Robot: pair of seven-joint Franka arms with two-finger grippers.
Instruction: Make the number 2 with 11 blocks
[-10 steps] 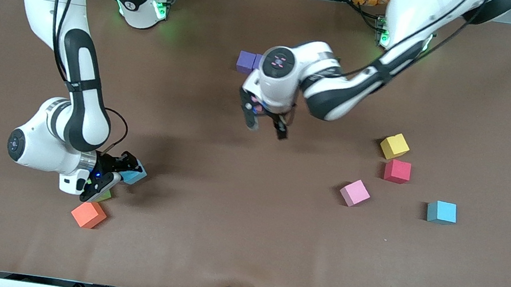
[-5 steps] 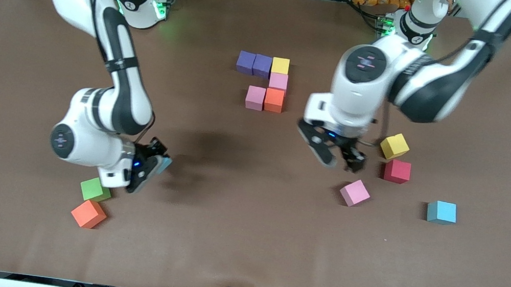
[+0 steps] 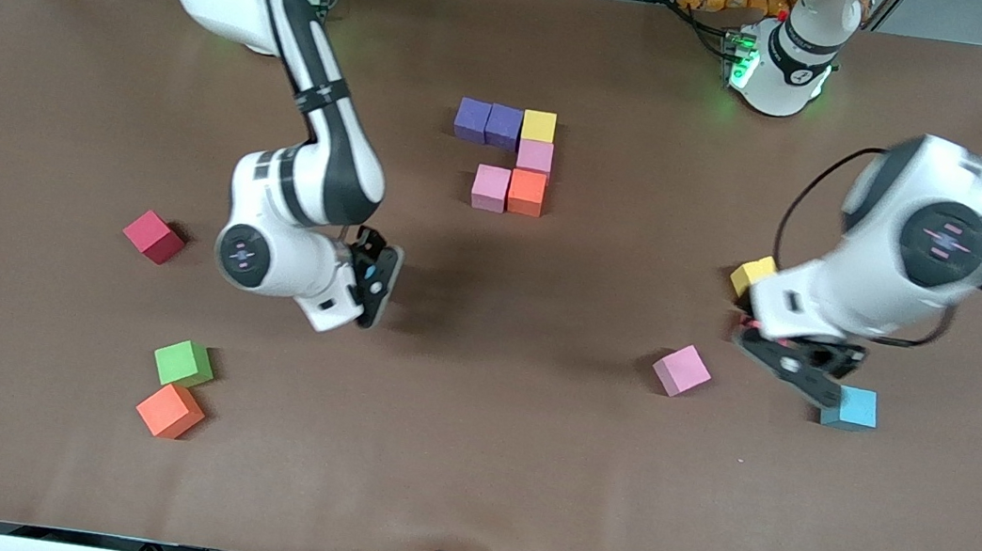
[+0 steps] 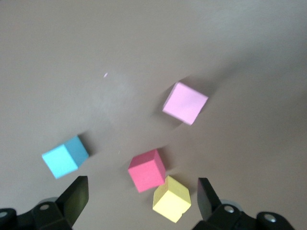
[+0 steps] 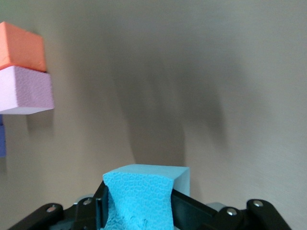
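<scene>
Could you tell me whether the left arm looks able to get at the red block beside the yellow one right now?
Probably yes. The left gripper hangs open over the red block and the yellow block. Nothing covers the red one, though the yellow block touching its corner could crowd one finger.
</scene>
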